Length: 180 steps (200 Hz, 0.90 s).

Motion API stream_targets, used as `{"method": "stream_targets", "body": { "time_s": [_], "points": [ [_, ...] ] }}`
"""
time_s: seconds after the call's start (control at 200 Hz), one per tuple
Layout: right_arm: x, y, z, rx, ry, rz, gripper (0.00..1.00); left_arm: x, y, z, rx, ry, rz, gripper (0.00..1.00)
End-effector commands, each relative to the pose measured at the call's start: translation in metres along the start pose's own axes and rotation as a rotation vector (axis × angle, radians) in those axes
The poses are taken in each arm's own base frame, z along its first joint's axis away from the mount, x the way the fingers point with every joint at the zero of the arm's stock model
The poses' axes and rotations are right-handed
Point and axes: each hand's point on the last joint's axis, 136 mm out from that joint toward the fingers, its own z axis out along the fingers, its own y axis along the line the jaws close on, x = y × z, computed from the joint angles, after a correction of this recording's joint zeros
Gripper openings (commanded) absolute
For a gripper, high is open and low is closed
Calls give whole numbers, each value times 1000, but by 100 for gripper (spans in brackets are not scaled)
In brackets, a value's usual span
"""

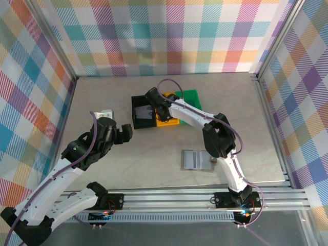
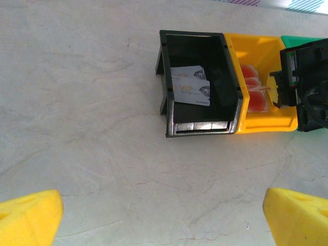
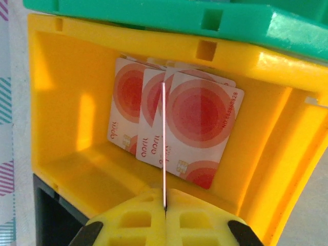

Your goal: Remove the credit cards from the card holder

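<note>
The right end effector (image 3: pixel 165 206) was pressed together on one thin credit card (image 3: pixel 163 143), held edge-on over the yellow bin (image 3: pixel 61 113), where several red credit cards (image 3: pixel 202 125) lay overlapped. Grey credit cards (image 2: pixel 190 87) lay in the black bin (image 2: pixel 163 77) beside it. The card holder (image 1: pixel 197 159) lay flat on the counter (image 1: pixel 97 92), apart from the bins. The left end effector (image 1: pixel 124 132) hung spread wide, holding nothing.

Two-arm rig. Left arm (image 1: pixel 38 197) and right arm (image 1: pixel 233 171): white link shells, bulky black joint housings, a purple cable (image 1: pixel 169 81) along each. Black bases (image 1: pixel 233 200) carry small lit indicators. Finger pads (image 3: pixel 138 223): yellow, latticed.
</note>
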Motion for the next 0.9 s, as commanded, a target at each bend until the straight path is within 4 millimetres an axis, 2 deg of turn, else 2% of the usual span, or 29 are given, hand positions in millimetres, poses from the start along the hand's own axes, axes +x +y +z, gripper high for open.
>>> {"method": "stream_targets", "body": {
  "time_s": [0.0, 0.3, 0.895],
  "points": [
    [-4, -4, 6, 25, -33, 20, 0, 0, 8, -1, -24, -10, 5, 100],
    [0, 2, 14, 4, -35, 19, 0, 0, 8, -2, -22, -13, 5, 100],
    [5, 4, 43, -42, -42, 16, 0, 0, 7, -3, -17, -13, 8, 100]
  ]
}}
